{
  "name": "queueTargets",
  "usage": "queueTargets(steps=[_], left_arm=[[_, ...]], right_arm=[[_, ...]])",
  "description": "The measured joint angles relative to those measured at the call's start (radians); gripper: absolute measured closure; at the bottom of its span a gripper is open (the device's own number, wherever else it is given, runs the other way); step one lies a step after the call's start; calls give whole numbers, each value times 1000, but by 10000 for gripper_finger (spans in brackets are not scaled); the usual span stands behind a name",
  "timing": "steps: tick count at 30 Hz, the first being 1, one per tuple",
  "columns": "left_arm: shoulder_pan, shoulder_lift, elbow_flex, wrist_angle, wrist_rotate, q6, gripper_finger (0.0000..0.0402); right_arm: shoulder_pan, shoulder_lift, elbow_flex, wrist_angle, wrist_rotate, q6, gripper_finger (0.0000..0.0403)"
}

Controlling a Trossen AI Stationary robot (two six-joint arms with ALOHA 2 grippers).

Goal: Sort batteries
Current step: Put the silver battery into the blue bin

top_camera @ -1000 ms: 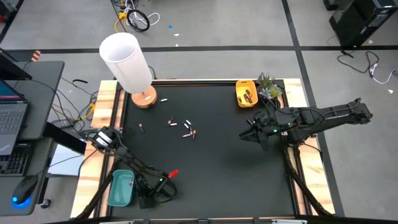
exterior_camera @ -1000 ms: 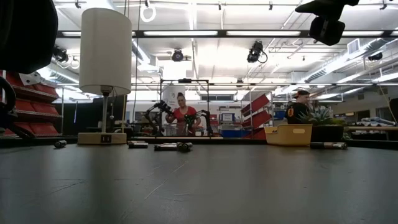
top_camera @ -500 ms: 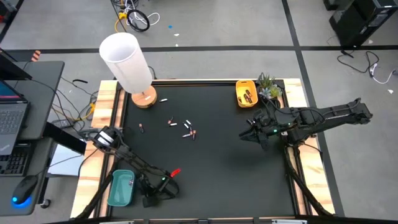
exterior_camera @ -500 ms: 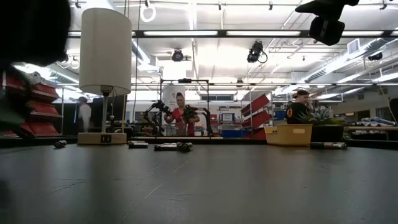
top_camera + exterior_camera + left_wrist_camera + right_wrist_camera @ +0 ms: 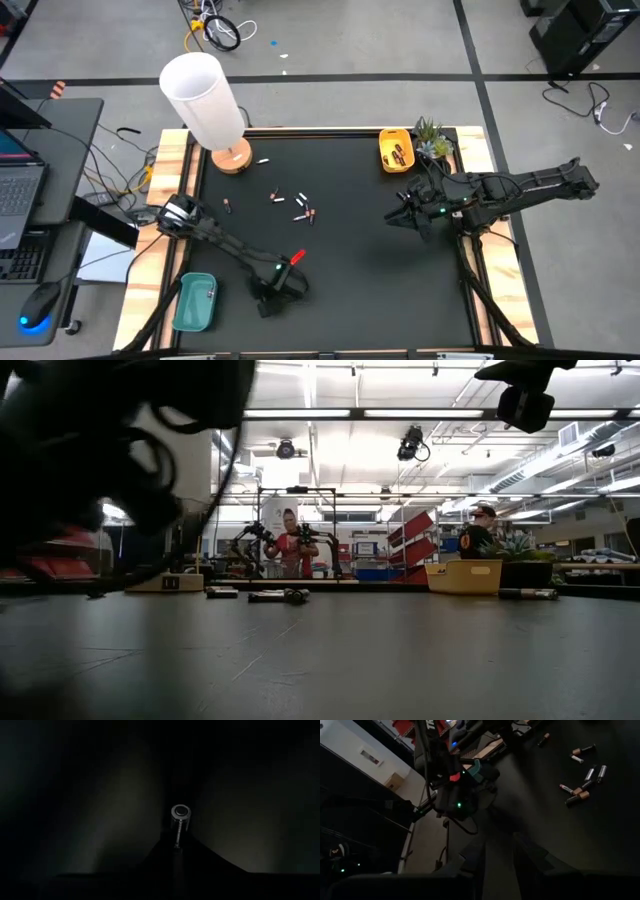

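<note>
Left gripper (image 5: 268,303) sat shut on a silver battery, near teal tray (image 5: 193,303).
Right gripper (image 5: 402,218) hovered; couldn't tell its opening; batteries (image 5: 303,209) mid-table.

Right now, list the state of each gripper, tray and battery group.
left gripper: shut on a silver battery
right gripper: open, empty, hovering
loose batteries: lying mid-table
yellow tray: holds dark batteries
teal tray: holds one light battery

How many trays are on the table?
2: the teal tray at the near left corner, the yellow tray at the far right beside the plant. None seems hidden.
</note>
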Motion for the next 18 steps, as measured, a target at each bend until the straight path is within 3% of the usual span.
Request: queueTargets(steps=[10,18], left_arm=[[76,0,110,-38,-147,-19,373],[83,0,187,-154,-178,-11,373]], right_arm=[[4,0,0,4,-16,10,318],[5,0,0,4,-33,10,318]])
